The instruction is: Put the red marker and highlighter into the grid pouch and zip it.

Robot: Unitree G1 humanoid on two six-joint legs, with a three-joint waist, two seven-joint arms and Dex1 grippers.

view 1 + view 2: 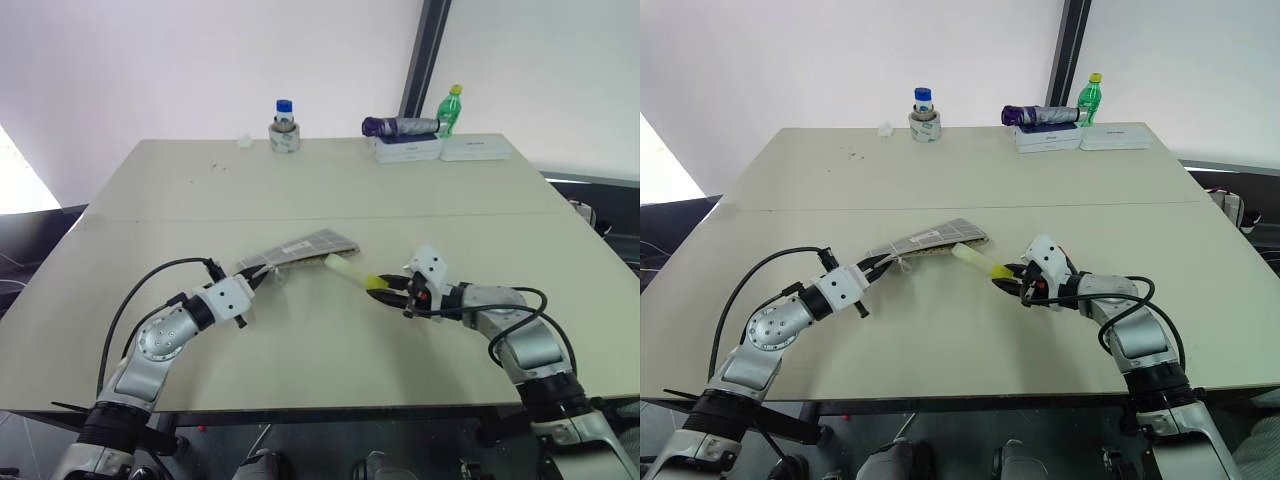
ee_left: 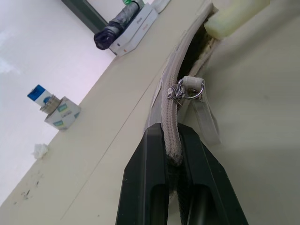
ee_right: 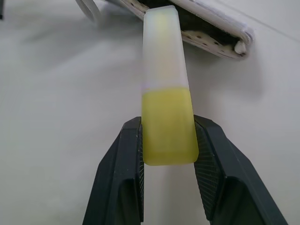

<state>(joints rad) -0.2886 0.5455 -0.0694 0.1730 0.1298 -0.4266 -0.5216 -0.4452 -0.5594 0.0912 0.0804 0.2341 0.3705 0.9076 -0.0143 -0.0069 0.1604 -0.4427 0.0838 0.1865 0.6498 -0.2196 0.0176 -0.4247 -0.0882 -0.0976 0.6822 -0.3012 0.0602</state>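
- Table (image 1: 300, 190): pale top; a jar, a bottle and boxes along the far edge, well away from the work.
- Pouch (image 1: 305, 247): held tilted mid-table, mouth unzipped and facing the right arm.
- Left gripper (image 2: 172, 161): fingers clamped on the pouch's zipper edge, just behind the metal pull (image 2: 185, 90), holding it steady.
- Right gripper (image 3: 168, 140): closed on the highlighter's yellow end, pointing it at the opening.
- Highlighter (image 3: 165, 84): pale tip right at the pouch mouth, perhaps just inside; most of its body outside.
- Marker: can't tell where it is; may already be inside the pouch.
- Left to do, as I judge: push the highlighter in, let go, zip shut.
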